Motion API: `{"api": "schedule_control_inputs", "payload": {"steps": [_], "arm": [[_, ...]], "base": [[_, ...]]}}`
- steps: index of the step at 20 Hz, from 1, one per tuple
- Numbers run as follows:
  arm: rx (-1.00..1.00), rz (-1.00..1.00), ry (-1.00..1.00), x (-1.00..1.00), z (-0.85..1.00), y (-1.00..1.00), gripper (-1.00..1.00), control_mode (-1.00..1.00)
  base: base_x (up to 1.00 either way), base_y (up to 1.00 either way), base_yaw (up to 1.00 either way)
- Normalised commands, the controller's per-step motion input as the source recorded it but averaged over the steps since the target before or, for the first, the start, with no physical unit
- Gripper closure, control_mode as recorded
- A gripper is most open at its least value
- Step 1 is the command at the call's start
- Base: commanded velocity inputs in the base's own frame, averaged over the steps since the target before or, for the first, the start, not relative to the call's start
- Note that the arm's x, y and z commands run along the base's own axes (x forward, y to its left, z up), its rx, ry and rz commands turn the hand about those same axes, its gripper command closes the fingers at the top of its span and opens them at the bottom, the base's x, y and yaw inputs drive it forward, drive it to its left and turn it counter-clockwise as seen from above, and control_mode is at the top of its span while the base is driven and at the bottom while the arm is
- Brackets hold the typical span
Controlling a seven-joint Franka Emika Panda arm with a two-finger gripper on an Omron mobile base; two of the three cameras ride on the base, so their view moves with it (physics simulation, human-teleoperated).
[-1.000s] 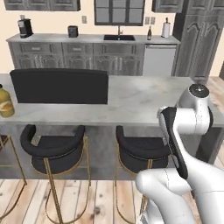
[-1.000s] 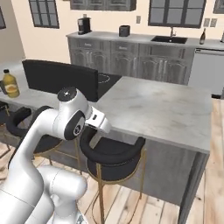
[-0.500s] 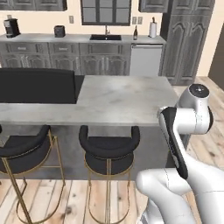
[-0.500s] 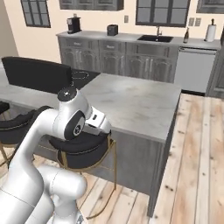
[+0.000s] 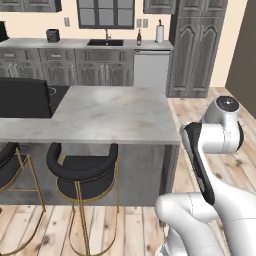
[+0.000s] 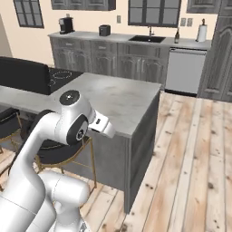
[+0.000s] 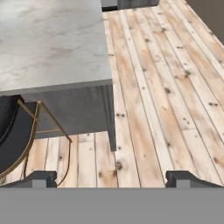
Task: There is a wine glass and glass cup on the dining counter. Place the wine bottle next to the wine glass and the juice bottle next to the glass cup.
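The dining counter runs across the left base view, its black cooktop at the left, and its right end faces the wooden floor. The wine bottle is a slim dark shape on the back counter right of the sink; it also stands there in the right base view. My gripper is open and holds nothing, looking down at the counter's corner and the floor. Wine glass, glass cup and juice bottle are out of view.
Two black stools with gold legs stand under the counter's near side. A paper towel roll is right of the bottle, a toaster and coffee machine farther left. Open wooden floor lies right of the island.
The base has driven to the right, so the whole scene slid left. The yellow bottle at the counter's far left has passed out of the views. The gripper stays open.
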Motion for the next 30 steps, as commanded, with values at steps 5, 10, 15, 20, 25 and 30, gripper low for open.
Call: {"api": "schedule_control_inputs", "payload": {"steps": [5, 10, 15, 20, 25, 30], "arm": [[0.00, 0.00, 0.00, 0.00, 0.00, 0.00, -1.00, 1.00], [0.00, 0.00, 0.00, 0.00, 0.00, 0.00, -1.00, 1.00], [0.00, 0.00, 0.00, 0.00, 0.00, 0.00, -1.00, 1.00], [0.00, 0.00, 0.00, 0.00, 0.00, 0.00, -1.00, 1.00], [0.00, 0.00, 0.00, 0.00, 0.00, 0.00, -1.00, 1.00], [0.00, 0.00, 0.00, 0.00, 0.00, 0.00, -1.00, 1.00]], "base": [[0.00, -0.79, 0.00], [0.00, -0.77, 0.01], [0.00, -0.74, 0.04], [0.08, -0.71, 0.03], [0.37, -0.57, 0.09], [0.62, -0.48, 0.03]]}}
